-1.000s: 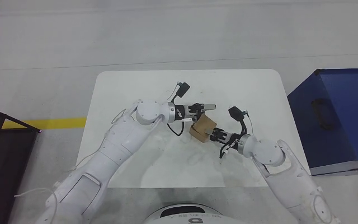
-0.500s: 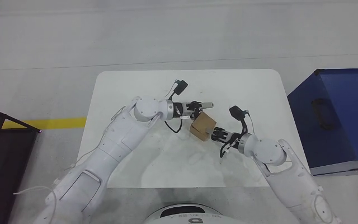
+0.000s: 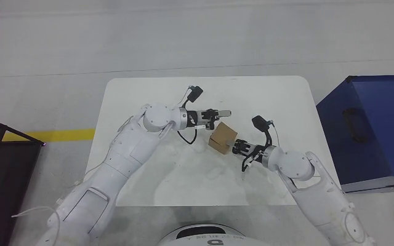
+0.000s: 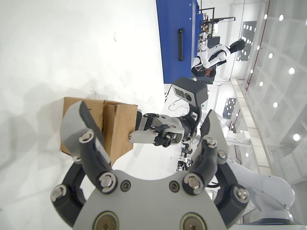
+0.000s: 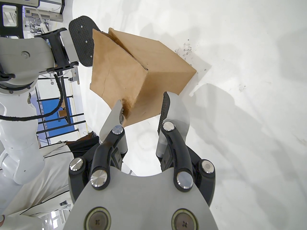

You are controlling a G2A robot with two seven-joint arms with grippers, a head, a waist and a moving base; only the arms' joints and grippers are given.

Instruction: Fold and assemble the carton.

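Carton [image 3: 223, 136] stands near the middle of the white worktop [image 3: 141, 104]. It is already squared up into a box, with its walls raised and two end flaps folded in to meet at a seam. That seam does not look flush to me, so I judge that closing and pressing it down are left to do. My left fingers [image 4: 88, 120] are spread wide at its eleven o'clock, one pad lying against the flapped face and the other off in the air. My right fingers [image 5: 172, 111], at four o'clock, are narrowed onto the near corner, holding it.
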